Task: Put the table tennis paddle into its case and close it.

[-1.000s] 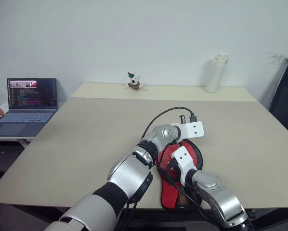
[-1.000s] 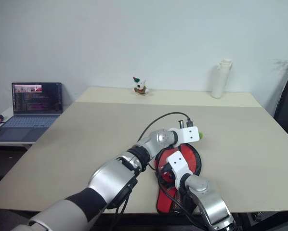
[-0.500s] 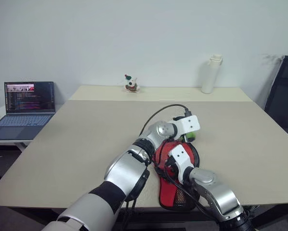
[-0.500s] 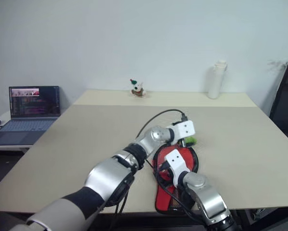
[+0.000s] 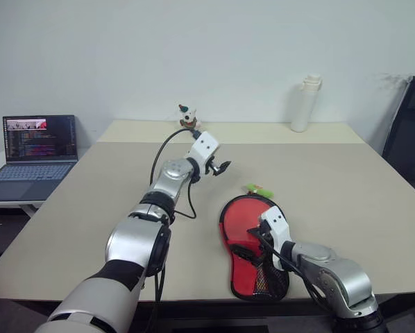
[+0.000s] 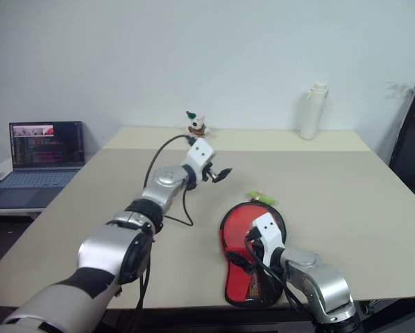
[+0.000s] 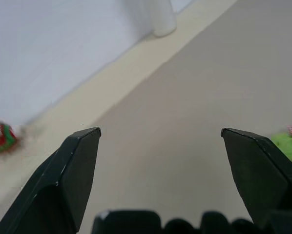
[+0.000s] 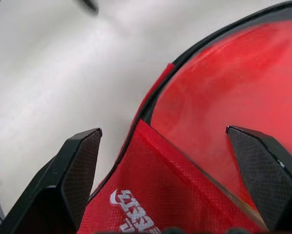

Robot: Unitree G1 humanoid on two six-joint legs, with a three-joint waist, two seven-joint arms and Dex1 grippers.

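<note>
The left gripper [image 5: 223, 166] hangs above the middle of the desk [image 5: 96, 208], its two black fingers [image 7: 73, 170] spread wide with nothing between them. The right gripper [image 5: 252, 239] sits low over the near edge of the desk, its fingers [image 8: 75, 165] likewise spread wide and holding nothing; they straddle the case from above, and I cannot tell whether they touch it.

The desk is a broad beige top with a paler strip along its far edge. Off its left edge, on a separate lower surface, stands an open laptop [image 5: 32, 149] with a lit screen. Beyond the right edge a dark chair [image 5: 410, 132] shows in part.

The case [image 5: 252, 246] lies flat near the near edge, right of the middle, its round end toward the far edge and its narrow end toward the near edge. It is red with black edging, a black mesh part at the narrow end and a white logo [image 8: 134, 219] on the red fabric flap. The table tennis paddle [image 8: 229, 122] lies inside the case, its smooth red face uncovered where the flap stands open.

A white bottle [image 5: 307, 104] stands upright on the far strip toward the right corner. A small figurine [image 5: 187, 116] stands on the same strip near the middle. A small green object [image 5: 257, 189] lies just beyond the case's round end.
</note>
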